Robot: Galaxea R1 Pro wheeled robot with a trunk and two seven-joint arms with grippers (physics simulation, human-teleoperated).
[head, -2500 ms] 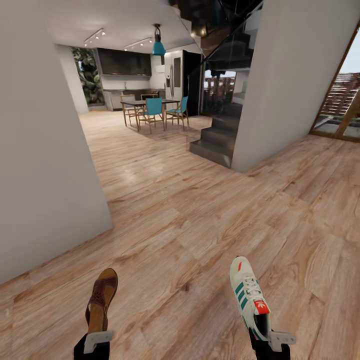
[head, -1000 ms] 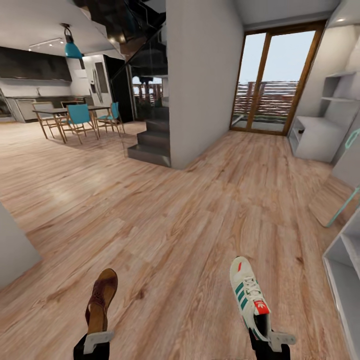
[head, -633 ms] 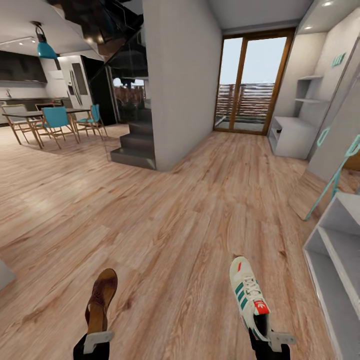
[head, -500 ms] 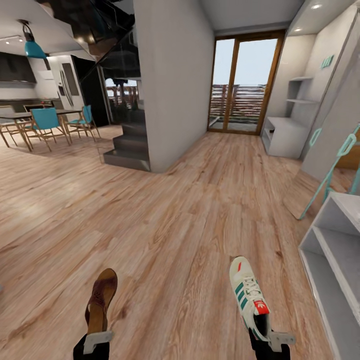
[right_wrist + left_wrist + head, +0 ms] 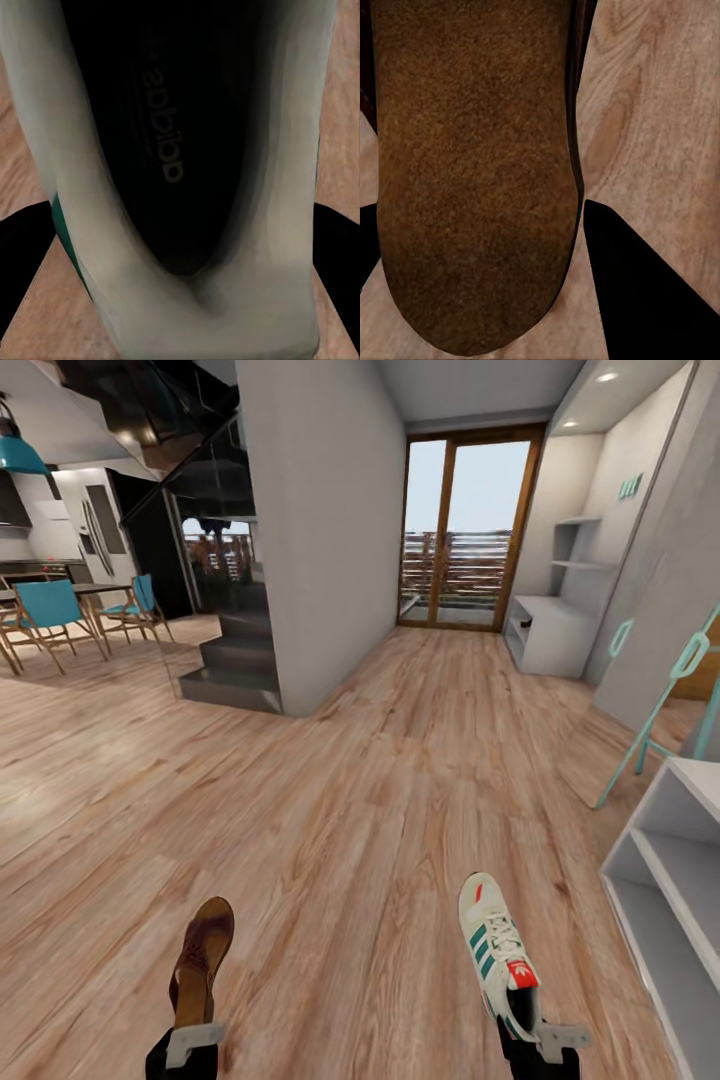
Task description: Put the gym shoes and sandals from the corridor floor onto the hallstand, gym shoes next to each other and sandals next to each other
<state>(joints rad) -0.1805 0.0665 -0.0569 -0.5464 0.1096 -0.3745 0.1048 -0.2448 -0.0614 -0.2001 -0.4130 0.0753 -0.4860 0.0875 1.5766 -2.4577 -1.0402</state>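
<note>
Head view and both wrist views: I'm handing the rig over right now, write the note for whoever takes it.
Left gripper: shut on a brown sandal, toe pointing forward; the left wrist view looks along its sole.
Right gripper: shut on a gym shoe, held by the heel end, toe forward.
Both are carried above the corridor floor.
The hallstand with teal letters stands ahead on the right, by the glass door. The near white shelf unit on the right is not the target.
Done: one sandal and one gym shoe picked up.
Left: drive to the hallstand, place both, then fetch the other sandal and gym shoe and pair them.
</note>
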